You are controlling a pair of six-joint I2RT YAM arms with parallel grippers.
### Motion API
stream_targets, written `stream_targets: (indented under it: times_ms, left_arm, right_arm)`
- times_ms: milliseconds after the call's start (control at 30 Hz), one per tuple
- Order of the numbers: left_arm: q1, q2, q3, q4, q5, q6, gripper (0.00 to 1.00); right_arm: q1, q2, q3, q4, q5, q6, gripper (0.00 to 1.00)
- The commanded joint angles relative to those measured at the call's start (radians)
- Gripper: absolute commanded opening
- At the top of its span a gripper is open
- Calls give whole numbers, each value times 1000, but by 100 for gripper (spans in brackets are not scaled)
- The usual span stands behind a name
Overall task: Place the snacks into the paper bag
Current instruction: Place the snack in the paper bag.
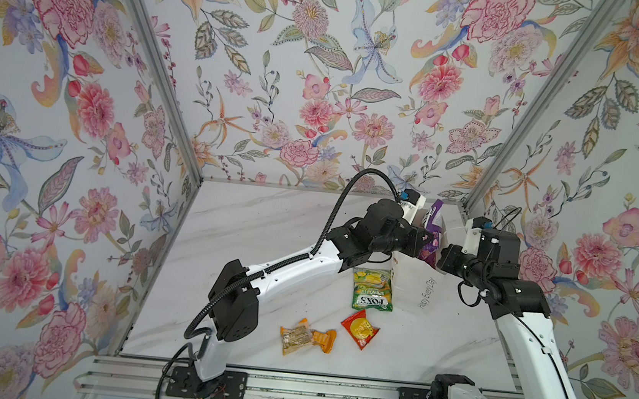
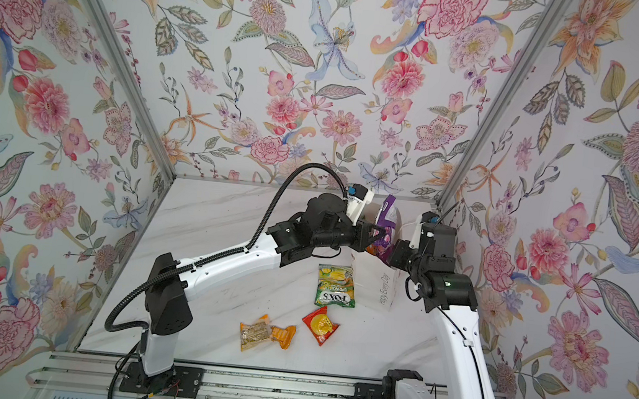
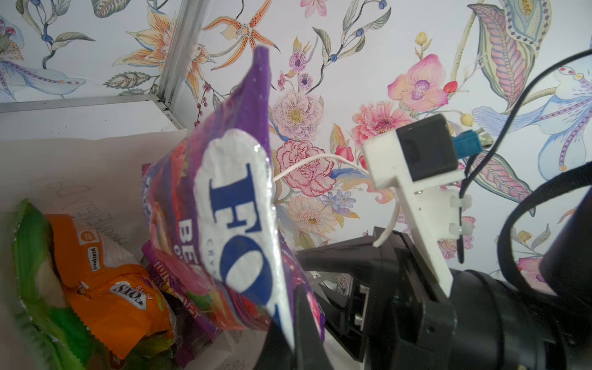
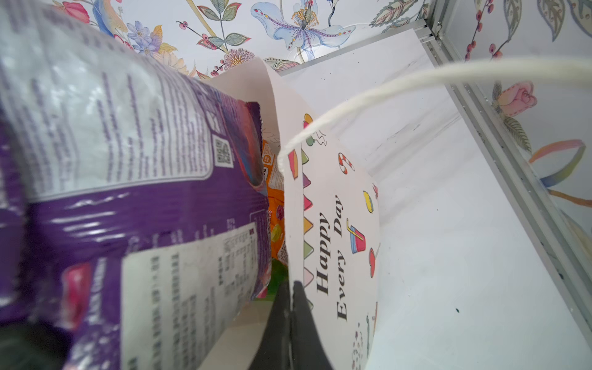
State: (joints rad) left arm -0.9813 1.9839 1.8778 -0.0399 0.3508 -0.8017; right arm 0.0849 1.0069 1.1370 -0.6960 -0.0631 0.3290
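My left gripper (image 3: 296,294) is shut on the lower edge of a purple FOX'S candy bag (image 3: 234,198), holding it tilted over the mouth of the white paper bag (image 1: 417,290). My right gripper (image 4: 293,285) is shut on the bag's printed wall (image 4: 330,224) at its rim. Inside the bag lie an orange FOX'S packet (image 3: 115,288) and a green chips bag (image 3: 35,272). On the table in front of it, in both top views, lie a green FOX'S bag (image 1: 372,289), a red-orange sachet (image 1: 360,328) and orange-wrapped bars (image 1: 306,337).
The paper bag stands near the back right corner of the marble table (image 2: 226,239), close to the flowered walls. A white cord handle (image 4: 384,86) arcs over the right gripper. Both forearms crowd the bag's mouth.
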Motion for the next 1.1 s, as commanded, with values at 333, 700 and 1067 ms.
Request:
stream_targets:
  times_ms: [333,700,1067]
  left_arm:
    - [32,-5,5,-74,-53,1,30]
    - [23,-45,141,-365,-200,150,50]
    - [-8,-309,-59,-548,-448,307,73]
  right_arm:
    - [13,-20,13,-1,-10,10,0]
    - [15,-22,20,-12,4,0,0]
    - [13,-20,17,-13,10,-7,0]
